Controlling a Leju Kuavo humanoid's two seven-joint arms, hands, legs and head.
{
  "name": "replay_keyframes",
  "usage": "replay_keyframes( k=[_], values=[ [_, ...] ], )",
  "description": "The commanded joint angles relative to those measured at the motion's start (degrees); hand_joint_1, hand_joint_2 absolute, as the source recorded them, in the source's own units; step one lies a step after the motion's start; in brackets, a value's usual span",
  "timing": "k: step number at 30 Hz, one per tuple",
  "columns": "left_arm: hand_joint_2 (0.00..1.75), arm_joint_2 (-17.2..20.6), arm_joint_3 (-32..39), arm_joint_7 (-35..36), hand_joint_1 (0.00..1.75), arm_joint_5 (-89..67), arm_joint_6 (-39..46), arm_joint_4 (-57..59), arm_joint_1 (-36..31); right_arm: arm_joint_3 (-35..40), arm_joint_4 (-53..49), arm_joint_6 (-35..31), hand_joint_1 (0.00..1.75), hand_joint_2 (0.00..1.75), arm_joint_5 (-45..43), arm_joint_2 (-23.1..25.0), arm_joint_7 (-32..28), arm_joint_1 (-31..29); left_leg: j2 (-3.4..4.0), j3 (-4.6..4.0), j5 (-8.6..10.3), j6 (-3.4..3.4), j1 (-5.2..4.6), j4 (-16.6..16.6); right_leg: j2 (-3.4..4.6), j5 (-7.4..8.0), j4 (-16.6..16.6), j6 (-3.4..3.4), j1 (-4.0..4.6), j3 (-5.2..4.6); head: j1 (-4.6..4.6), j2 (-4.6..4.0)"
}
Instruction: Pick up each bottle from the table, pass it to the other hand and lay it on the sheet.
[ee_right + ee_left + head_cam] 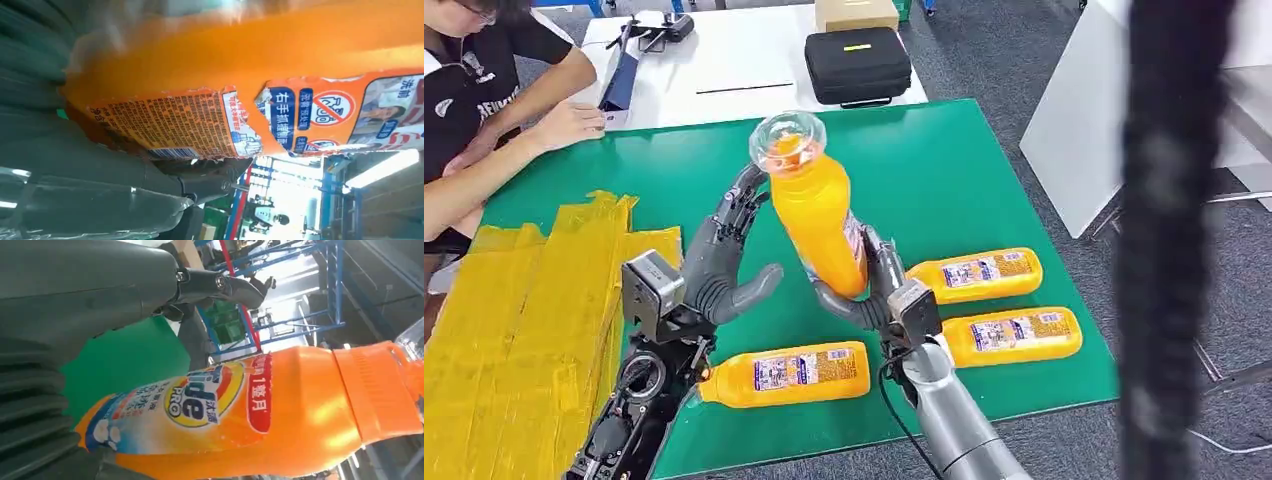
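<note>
Above the green table mat [984,170], the right hand [876,290] clamps the upright orange plastic detergent bottle [817,210] low while the left hand [724,262] waits spread beside it; I'd close left fully before right lets go.

Orange bottle [240,55] lies across frame, very close to camera, upper edge blurred. Torn label [175,125] on its side: orange panel with dense small print and barcode, then blue and white panel with red prohibition sign. Right hand [90,175] holds bottle; grey ribbed cover and thick grey thumb [210,181] press against labelled side. Behind thumb, blue shelving frame [345,200] and red-and-blue post [240,210], bright light between them. Small figure of person [282,219] far back, too small for details.
</note>
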Motion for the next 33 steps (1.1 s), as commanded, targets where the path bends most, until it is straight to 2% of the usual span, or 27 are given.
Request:
replay_keyframes(
  k=[1,3,7,8,11,13,14,15,24,30,32,33],
  values=[
    [1.75,0.41,-1.12,0.26,0.0,1.05,-1.26,4.64,-2.92,3.25,4.12,-1.4,1.75,1.75,2.89,-1.18,0.07,-3.36,0.04,0.15,-0.04,-0.11,0.03,-0.03,-0.04,-0.03,-0.05,-0.02,0.03,0.17,0.0,0.0],
    [1.75,0.34,-1.23,0.28,0.0,1.03,-1.32,4.68,-2.91,3.33,4.24,-1.4,1.75,1.75,2.93,-1.09,0.07,-3.37,0.09,0.48,-0.24,-0.27,0.12,0.1,-0.07,-0.2,0.02,-0.06,0.13,0.52,-0.02,0.0],
    [1.75,0.05,-2.29,0.29,0.0,0.88,-1.8,4.6,-3.02,4.21,5.66,-2.12,1.75,1.75,3.99,-0.93,0.27,-4.22,0.02,0.17,-0.05,-0.12,0.04,-0.01,-0.05,-0.05,-0.04,-0.02,0.03,0.2,0.02,0.0],
    [1.75,0.05,-2.29,0.29,0.0,0.88,-1.8,4.6,-3.02,4.21,5.66,-2.12,1.75,1.75,3.99,-0.93,0.27,-4.22,0.07,0.41,-0.2,-0.21,0.1,0.07,-0.05,-0.16,0.0,-0.05,0.1,0.45,0.0,0.0],
    [1.75,-0.22,-2.46,0.3,0.0,0.9,-1.72,4.6,-2.85,4.22,5.7,-2.17,1.75,1.75,4.0,-0.85,0.27,-4.23,0.02,0.19,-0.05,-0.12,0.04,-0.03,-0.05,-0.05,-0.05,-0.03,0.04,0.21,0.0,0.0],
    [1.75,-0.22,-2.46,0.3,0.0,0.9,-1.72,4.6,-2.85,4.22,5.7,-2.17,1.75,1.75,4.0,-0.85,0.27,-4.23,0.09,0.54,-0.27,-0.27,0.1,0.1,-0.06,-0.23,0.04,-0.07,0.11,0.57,0.02,0.0],
    [1.75,-0.22,-2.46,0.3,0.0,0.9,-1.72,4.6,-2.85,4.22,5.7,-2.17,1.75,1.75,4.0,-0.85,0.27,-4.23,0.01,0.15,-0.04,-0.12,0.04,-0.03,-0.05,-0.03,-0.05,-0.03,0.04,0.18,0.02,0.0],
    [1.75,0.0,-2.6,0.29,0.0,0.86,-1.79,4.58,-2.89,4.29,5.93,-2.16,1.75,1.75,4.0,-0.9,0.27,-4.34,0.04,0.34,-0.14,-0.19,0.07,0.02,-0.07,-0.12,-0.02,-0.05,0.07,0.37,0.0,0.0],
    [1.75,-0.6,-8.51,0.54,0.0,-1.04,-2.32,3.5,-1.49,6.06,8.67,-2.31,1.75,1.75,3.95,-0.05,0.92,-5.95,0.05,0.32,-0.14,-0.17,0.06,0.01,-0.05,-0.11,-0.04,-0.04,0.07,0.35,0.02,0.0],
    [1.75,-1.39,-9.55,0.98,0.0,0.39,-1.63,5.23,-2.48,9.37,10.13,-0.81,1.75,1.75,4.48,0.72,1.31,-7.12,0.12,0.38,-0.19,-0.22,0.07,0.05,0.01,-0.15,0.01,-0.05,0.07,0.41,0.02,0.0],
    [1.75,-1.83,-9.55,1.28,0.0,0.92,-1.72,5.62,-3.06,11.45,10.49,0.23,1.75,1.75,5.54,0.49,1.83,-7.24,0.04,0.17,-0.06,-0.12,0.03,-0.02,-0.02,-0.04,-0.03,-0.03,0.03,0.2,0.0,0.0],
    [1.75,-1.98,-9.58,1.37,0.0,1.05,-1.77,5.83,-3.32,12.13,10.45,0.36,1.75,1.75,5.93,0.44,1.97,-7.08,0.12,0.37,-0.19,-0.22,0.08,0.06,0.01,-0.14,0.01,-0.06,0.09,0.4,0.02,0.0]
  ],
)
